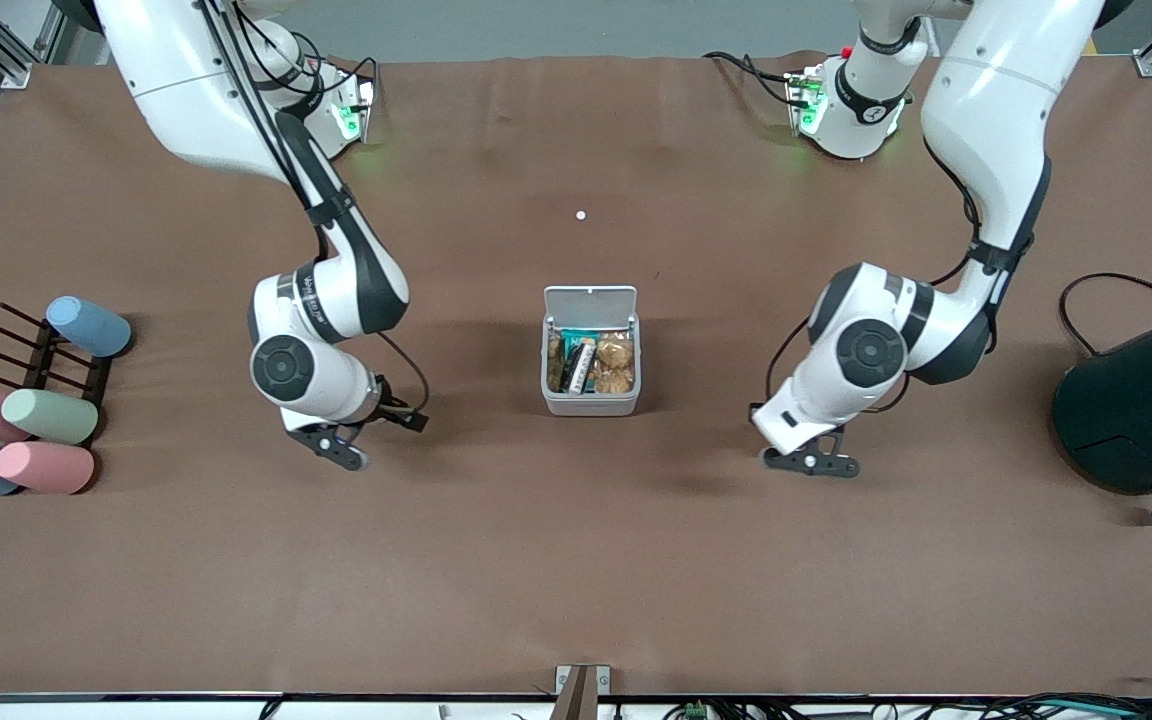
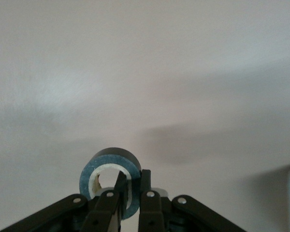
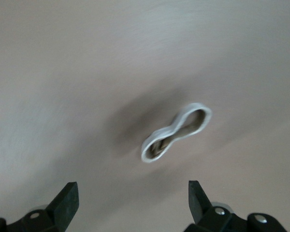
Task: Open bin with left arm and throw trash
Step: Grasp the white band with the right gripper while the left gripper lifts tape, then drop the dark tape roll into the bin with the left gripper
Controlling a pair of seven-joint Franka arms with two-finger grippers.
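A: While you scan the front view from its near-rack edge, what do you meet first?

B: You see pastel cylinders (image 1: 48, 415) lying by a dark rack (image 1: 36, 350) at the right arm's end of the table (image 1: 576, 580). Next comes the right claw (image 1: 341, 448), low over the table. In its wrist view your fingers (image 3: 65, 200) stand wide apart with nothing between them, and the whitish twisted loop (image 3: 176, 132) lies flat on the table just ahead of them.

A: And the bin?

B: You find the bin (image 1: 590, 400) mid-table between the two arms, its lid (image 1: 590, 300) swung up and back toward the bases. Wrappers and brownish bits already sit inside. A tiny white dot (image 1: 580, 215) lies farther from the front camera than the bin.

A: Then the left claw?

B: Your left claw (image 1: 811, 462) is low over the table, toward the left arm's end from the bin. Its wrist view shows the fingers (image 2: 146, 193) drawn close, pinching the wall of the dark tape roll (image 2: 108, 166), one finger through its hole. Last, the big dark teal cylinder (image 1: 1141, 410) stands at the table's edge.
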